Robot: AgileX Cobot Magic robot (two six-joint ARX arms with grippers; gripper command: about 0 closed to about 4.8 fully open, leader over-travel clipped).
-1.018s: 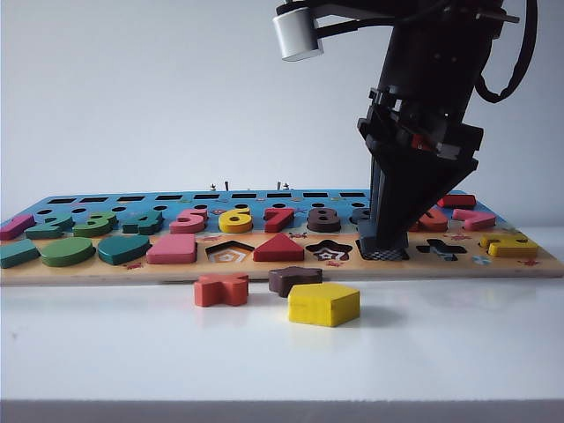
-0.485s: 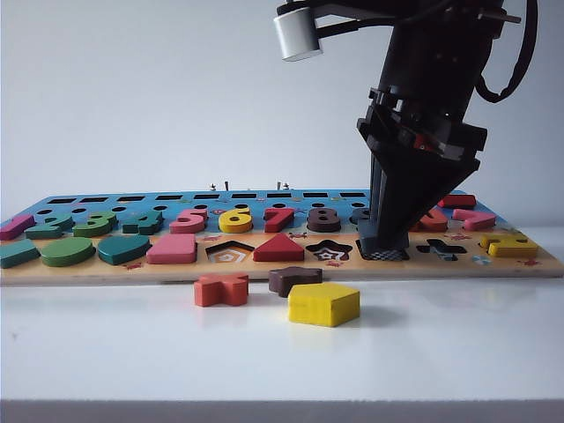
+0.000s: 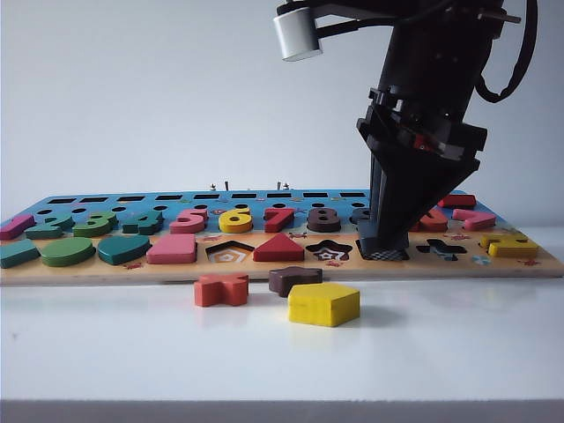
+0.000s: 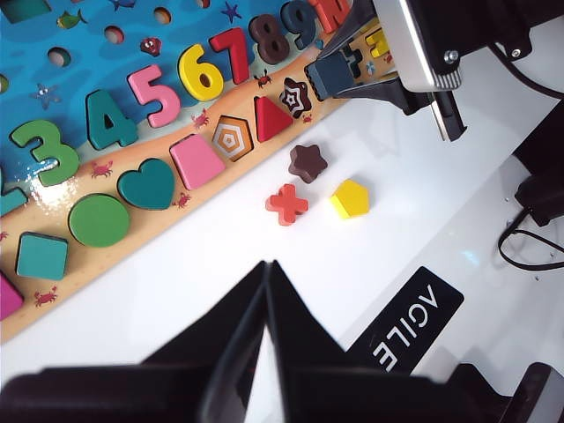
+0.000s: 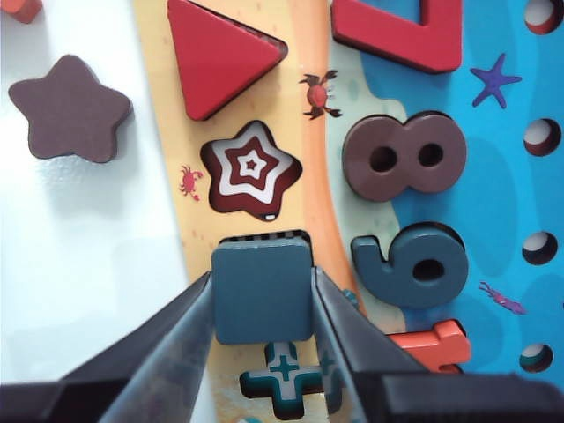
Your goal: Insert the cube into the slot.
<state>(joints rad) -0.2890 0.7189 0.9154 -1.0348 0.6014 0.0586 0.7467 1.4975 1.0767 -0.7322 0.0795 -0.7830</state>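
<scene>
White desk (image 3: 441,352) under a plain pale wall; wooden puzzle board (image 3: 282,269) runs across the desk's far half, its front edge facing the exterior camera.

Right hand (image 5: 263,300) is down at the board's front row, right of centre, clamped on the cube (image 5: 263,293), one finger on each opposite side. Exterior view shows the dark hand (image 3: 384,242) standing on the slot (image 3: 386,255), with a strip of checkerboard visible at its foot; the cube itself shows there between the fingers. Right wrist view adds to that: cube sits over the slot (image 5: 264,236), a thin dark striped edge showing along one side, so not fully square to the cut-out. Whether it's seated or just resting on top, can't tell.

Same view shows the empty star cut-out (image 5: 251,170) just beside the cube, and the cross cut-out (image 5: 286,374) on the other side.

Left hand (image 4: 267,295) hangs over the desk's front area, well apart from the board, fingers together, nothing in it. Only its view shows all the loose pieces from above: brown star (image 4: 307,162), orange cross (image 4: 287,204), yellow pentagon (image 4: 351,198), all on the desk just off the board's front edge.
</scene>
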